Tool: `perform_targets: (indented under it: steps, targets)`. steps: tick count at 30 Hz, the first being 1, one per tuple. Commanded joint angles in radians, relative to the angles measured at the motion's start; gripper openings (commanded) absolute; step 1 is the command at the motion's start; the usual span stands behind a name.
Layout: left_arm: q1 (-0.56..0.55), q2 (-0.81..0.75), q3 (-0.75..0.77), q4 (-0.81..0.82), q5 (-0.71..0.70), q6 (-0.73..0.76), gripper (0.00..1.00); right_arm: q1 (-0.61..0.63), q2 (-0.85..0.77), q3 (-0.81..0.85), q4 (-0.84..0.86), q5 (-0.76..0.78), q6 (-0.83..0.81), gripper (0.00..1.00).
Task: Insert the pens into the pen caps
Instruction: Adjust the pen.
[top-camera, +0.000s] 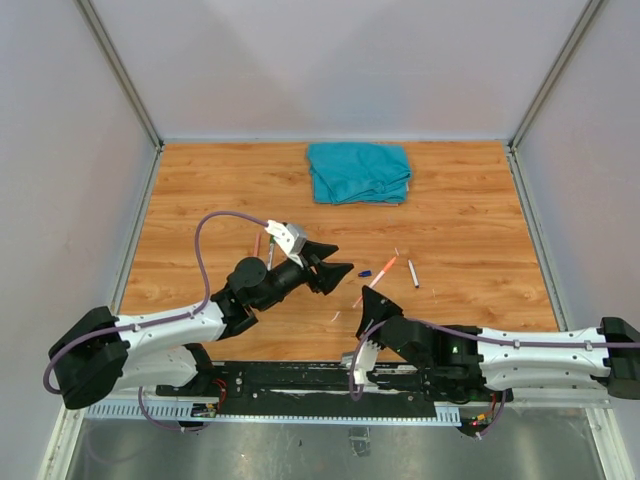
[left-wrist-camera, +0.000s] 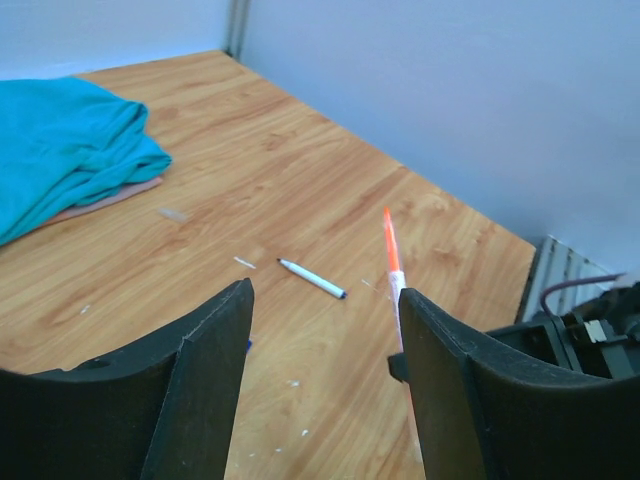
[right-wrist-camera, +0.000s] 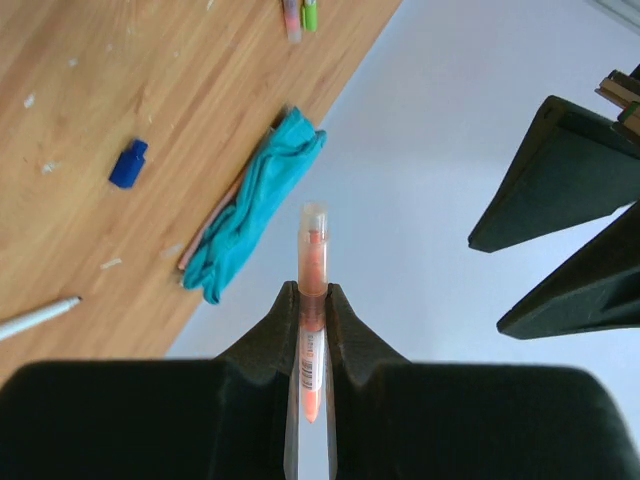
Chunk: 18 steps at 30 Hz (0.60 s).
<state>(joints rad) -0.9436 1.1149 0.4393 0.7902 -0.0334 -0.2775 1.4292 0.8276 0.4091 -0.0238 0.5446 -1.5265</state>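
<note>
My right gripper is shut on an orange pen, which sticks out past the fingertips and carries a clear end piece. My left gripper is open and empty, just left of that pen, whose orange tip shows beside its right finger. A small blue cap lies on the table under the left gripper, mostly hidden in the left wrist view. A white pen with a dark tip lies to the right. Two more pens lie by the left wrist.
A crumpled teal cloth lies at the back middle of the wooden table. Pale walls enclose the table on three sides. Small white flecks dot the wood near the pens.
</note>
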Motion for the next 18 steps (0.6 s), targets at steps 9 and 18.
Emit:
perform_targets:
  steps: [9, 18]
  targets:
    - [0.007, 0.153, 0.101, 0.071, 0.295, -0.053, 0.65, 0.065, -0.051, -0.020, 0.047, 0.104, -0.327, 0.01]
    - [0.006, 0.206, 0.135, 0.041, 0.348, -0.026, 0.62, 0.068, -0.085, -0.024, -0.006, 0.063, -0.333, 0.01]
